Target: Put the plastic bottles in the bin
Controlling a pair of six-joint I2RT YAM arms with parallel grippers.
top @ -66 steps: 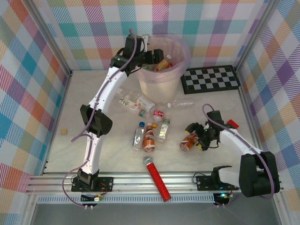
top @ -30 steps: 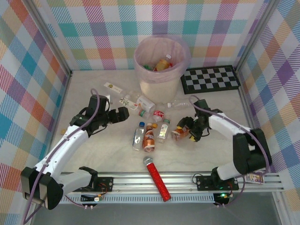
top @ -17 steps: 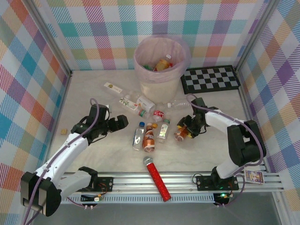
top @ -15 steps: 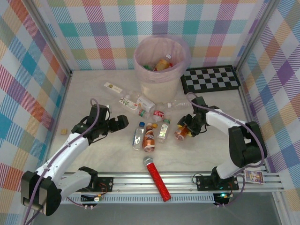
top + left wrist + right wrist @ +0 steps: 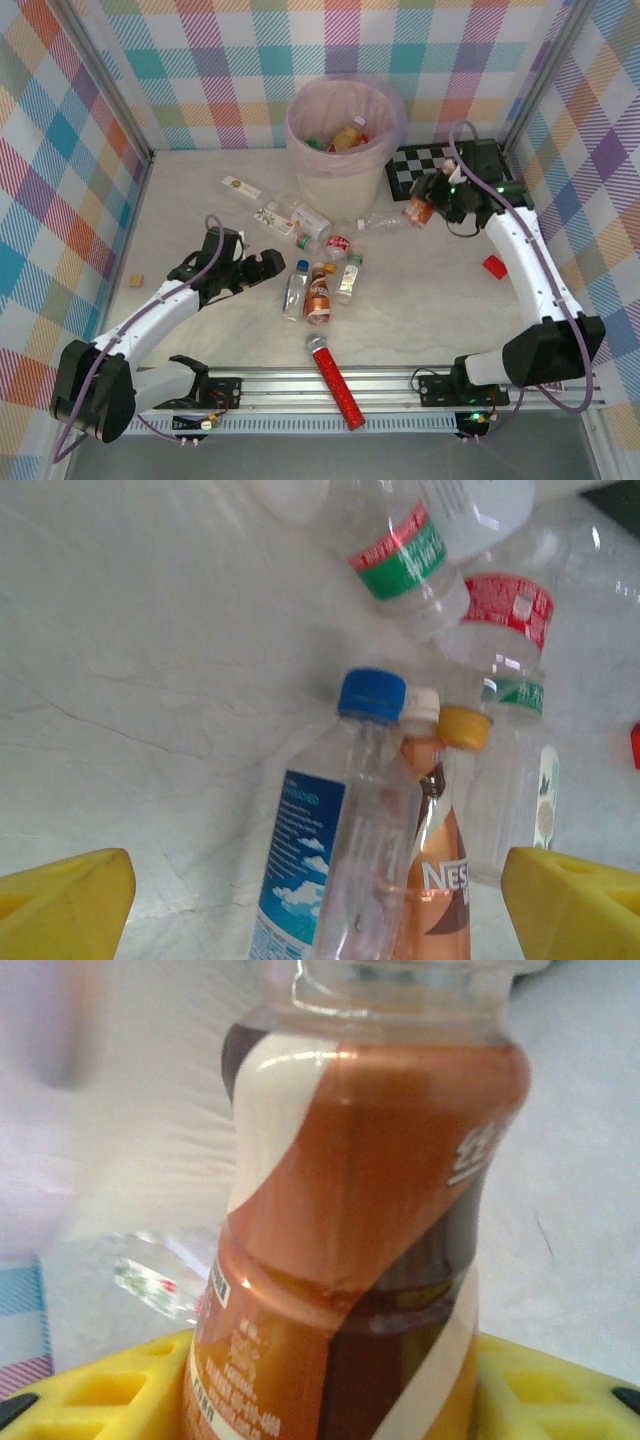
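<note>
The right gripper (image 5: pixel 428 203) is pinching a brown plastic bottle with an orange-and-cream label (image 5: pixel 419 210) near the table's far right corner, just right of the round cream bin lined with a pink bag (image 5: pixel 340 186) and over the near left corner of the black-and-white checkerboard (image 5: pixel 462 166). In the right wrist view the yellow fingers (image 5: pixel 95 1390) clamp the bottle's lower body (image 5: pixel 365 1210), and its long axis runs straight out from the jaws, neck leading. The top edge cuts off the neck, so the cap cannot be made out. Over to the left gripper (image 5: pixel 268 266), low at mid-table and spread wide, holding nothing. Its yellow fingertips (image 5: pixel 62 900) sit at the bottom corners of the left wrist view. Ahead of it lies a row of three. A clear bottle with a blue cap and blue label (image 5: pixel 335 830), a brown bottle with a white cap (image 5: pixel 432 860) and a clear bottle with a green cap (image 5: pixel 505 780) lie side by side, caps toward the far edge. Their bases are cut off at the bottom.
</note>
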